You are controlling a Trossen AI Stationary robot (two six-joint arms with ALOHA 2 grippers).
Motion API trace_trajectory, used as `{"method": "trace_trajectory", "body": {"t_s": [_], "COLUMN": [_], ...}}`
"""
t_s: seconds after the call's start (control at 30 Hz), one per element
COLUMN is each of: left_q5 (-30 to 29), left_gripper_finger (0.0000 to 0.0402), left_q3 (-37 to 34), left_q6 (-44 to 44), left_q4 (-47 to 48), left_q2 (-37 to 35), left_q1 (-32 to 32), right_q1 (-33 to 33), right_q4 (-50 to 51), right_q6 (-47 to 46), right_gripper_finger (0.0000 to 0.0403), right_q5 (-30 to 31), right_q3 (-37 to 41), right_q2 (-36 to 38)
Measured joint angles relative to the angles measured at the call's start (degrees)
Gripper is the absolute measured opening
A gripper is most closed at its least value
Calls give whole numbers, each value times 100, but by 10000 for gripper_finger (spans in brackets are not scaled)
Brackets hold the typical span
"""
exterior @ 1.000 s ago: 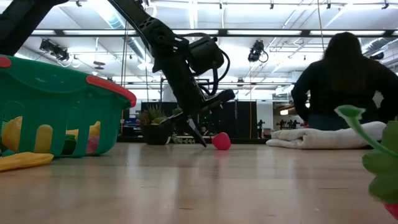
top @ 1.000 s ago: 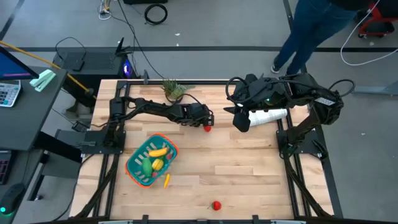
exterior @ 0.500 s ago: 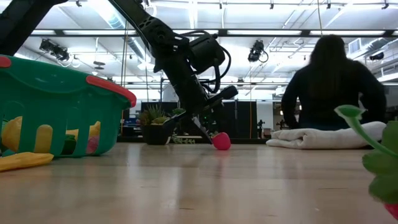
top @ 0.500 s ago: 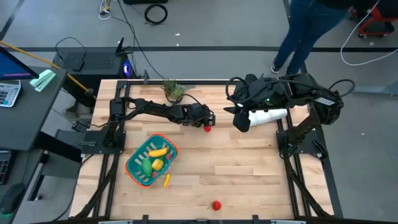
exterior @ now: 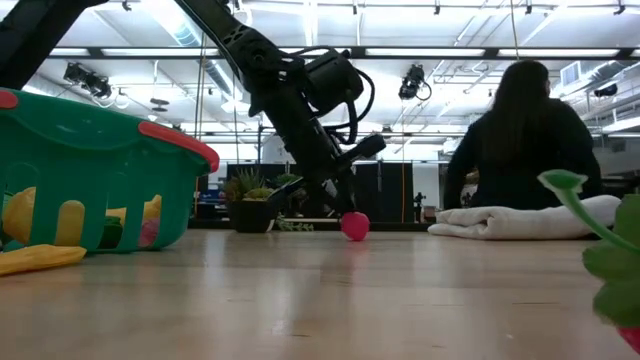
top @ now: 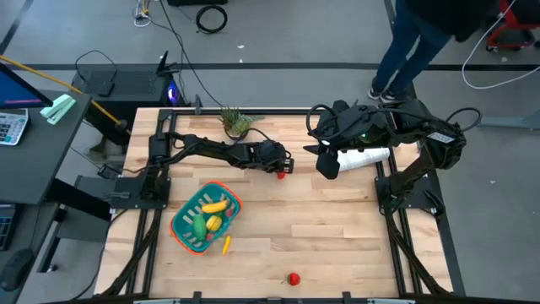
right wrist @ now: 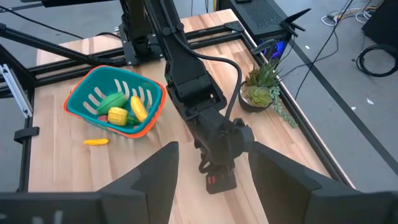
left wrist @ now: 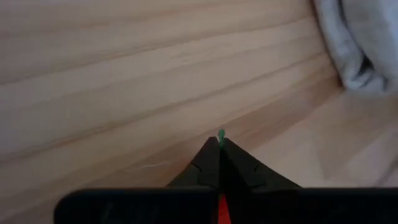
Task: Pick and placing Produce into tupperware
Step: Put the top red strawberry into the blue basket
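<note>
— What's on the wooden table [top: 337, 219], biggest first? Any writing?

— No legible writing. The teal tupperware [top: 206, 218] sits at the left near side, holding a banana [top: 214, 205], a lemon [top: 214, 223] and a green piece [top: 199, 225]; a thin yellow-orange piece [top: 226, 245] lies just beside its near rim. A folded white cloth [top: 364, 158] is far right, a potted plant [top: 236, 123] at the far edge.

— And the arms?

— The left gripper [top: 284, 167] is at mid-table, fingers pressed together on a small red piece [exterior: 354, 225] down at the tabletop. The right gripper [top: 324, 159] waits above the cloth, fingers spread, holding nothing. Another red piece [top: 293, 278] lies near the front edge.
</note>
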State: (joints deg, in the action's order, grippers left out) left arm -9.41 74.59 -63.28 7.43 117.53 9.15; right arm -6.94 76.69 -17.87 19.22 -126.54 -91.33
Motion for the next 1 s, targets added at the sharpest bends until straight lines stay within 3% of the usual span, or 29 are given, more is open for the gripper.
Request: {"method": "trace_trajectory", "body": {"t_s": [0.27, 0.47, 0.77, 1.0], "left_q5": [415, 523, 377, -104], "left_gripper_finger": [7, 5, 4, 4], "left_q3": [0, 9, 9, 8], "left_q6": [659, 1249, 874, -1034], "left_q4": [-25, 563, 3487, 5960], "left_q2": [-450, -1380, -3024, -3409], "left_q1": [-26, -185, -1045, -2273], "right_q1": [0, 2, 2, 2], "right_q4": [2, 2, 4, 2], "right_q6": [0, 2, 53, 192], "right_gripper_finger": [203, 203, 203, 203], "right_q5": [0, 0, 4, 4], "right_q3": [0, 0, 0, 0], "right_q2": [0, 0, 0, 0]}}
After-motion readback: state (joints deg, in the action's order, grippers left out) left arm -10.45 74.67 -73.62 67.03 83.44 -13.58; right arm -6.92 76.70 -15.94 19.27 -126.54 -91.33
